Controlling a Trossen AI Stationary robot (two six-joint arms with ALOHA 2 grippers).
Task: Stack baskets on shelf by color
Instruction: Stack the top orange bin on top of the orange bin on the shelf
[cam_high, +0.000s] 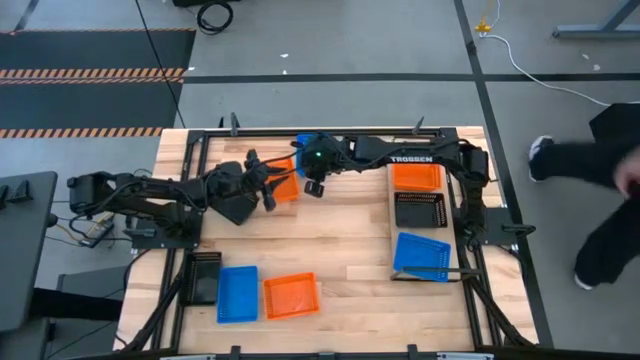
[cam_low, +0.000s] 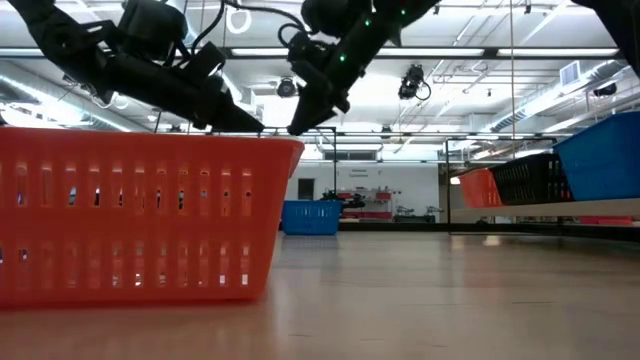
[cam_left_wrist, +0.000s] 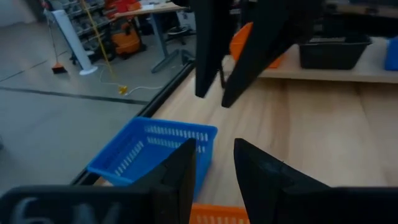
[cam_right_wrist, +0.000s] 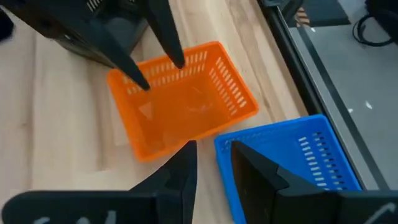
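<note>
Two dark robot arms are meeting over the far edge of the wooden tabletop (cam_high: 340, 250), where an orange basket (cam_high: 283, 187) is sitting just beside a blue basket (cam_high: 305, 146) near the black frame rail. The left gripper (cam_high: 268, 183) is hovering at the orange basket, its fingers (cam_right_wrist: 163, 30) pointing nearly level well above the basket with a narrow gap between them; nothing is showing in that gap. The right gripper (cam_high: 314, 187) is hanging just beside the same basket, above the seam between the orange and blue baskets, its fingers also parted narrowly and carrying nothing.

Along the right side, the shelf (cam_high: 425, 277), a light board in a thin black wire frame, is holding three baskets in a row: an orange basket (cam_high: 417, 177) at the far end, a black basket (cam_high: 420, 209) in the middle and a blue basket (cam_high: 422, 254) at the near end.

At the near left of the tabletop, a black basket (cam_high: 203, 277), a blue basket (cam_high: 238, 293) and an orange basket (cam_high: 291, 296) are lying side by side. A person (cam_high: 600, 195) in dark clothing is standing on the floor beyond the right edge.
</note>
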